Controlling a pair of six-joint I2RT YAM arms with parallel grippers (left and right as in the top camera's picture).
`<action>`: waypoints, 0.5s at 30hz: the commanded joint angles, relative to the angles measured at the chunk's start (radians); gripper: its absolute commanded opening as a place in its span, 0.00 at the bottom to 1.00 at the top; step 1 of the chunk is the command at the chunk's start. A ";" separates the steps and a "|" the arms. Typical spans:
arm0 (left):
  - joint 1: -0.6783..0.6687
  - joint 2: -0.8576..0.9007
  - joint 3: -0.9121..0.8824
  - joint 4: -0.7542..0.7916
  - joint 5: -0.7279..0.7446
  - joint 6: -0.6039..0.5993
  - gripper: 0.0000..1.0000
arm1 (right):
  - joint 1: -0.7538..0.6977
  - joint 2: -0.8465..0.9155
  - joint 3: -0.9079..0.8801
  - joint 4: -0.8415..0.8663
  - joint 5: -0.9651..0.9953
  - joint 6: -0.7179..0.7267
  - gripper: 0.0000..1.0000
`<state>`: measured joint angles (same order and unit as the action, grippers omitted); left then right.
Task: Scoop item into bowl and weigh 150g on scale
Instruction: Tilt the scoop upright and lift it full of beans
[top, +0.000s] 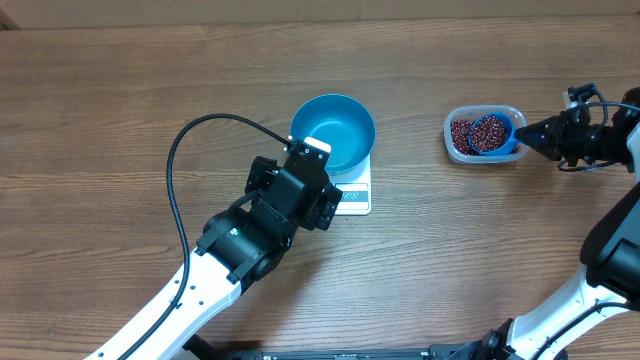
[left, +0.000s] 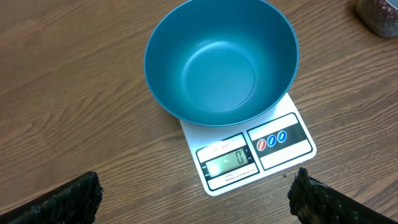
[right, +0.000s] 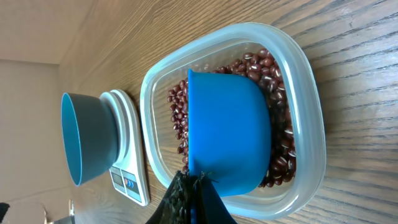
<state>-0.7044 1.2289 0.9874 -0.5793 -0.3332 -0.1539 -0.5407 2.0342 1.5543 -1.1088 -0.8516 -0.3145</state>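
Note:
The blue bowl (top: 333, 130) (left: 221, 62) stands empty on the white scale (top: 355, 197) (left: 273, 146), whose display reads zero. My left gripper (top: 297, 192) (left: 194, 190) hovers open just left of the scale, with nothing between its fingers. At the right, the red-brown beans (top: 462, 133) (right: 179, 106) lie in a clear tub (top: 455, 150) (right: 308, 93). My right gripper (top: 530, 130) (right: 196, 183) is shut on the handle of a small blue scoop (top: 492, 133) (right: 227, 134). The scoop sits in the tub with beans heaped in it. The right wrist view also shows the bowl (right: 87, 137) and scale (right: 130, 143) further off.
The left arm's black cable (top: 180, 170) loops over the table left of the bowl. Bare wooden tabletop (top: 420, 250) separates the scale from the tub.

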 joint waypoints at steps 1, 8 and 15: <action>0.004 0.000 0.023 0.003 -0.006 0.000 0.99 | -0.016 0.007 -0.013 -0.012 -0.023 -0.017 0.04; 0.004 0.000 0.023 0.003 -0.006 0.000 1.00 | -0.016 0.007 -0.013 -0.012 -0.080 -0.016 0.04; 0.004 0.000 0.023 0.003 -0.006 0.000 1.00 | -0.016 0.007 -0.013 -0.011 -0.131 -0.008 0.04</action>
<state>-0.7044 1.2289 0.9874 -0.5793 -0.3336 -0.1539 -0.5495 2.0350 1.5501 -1.1137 -0.9295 -0.3187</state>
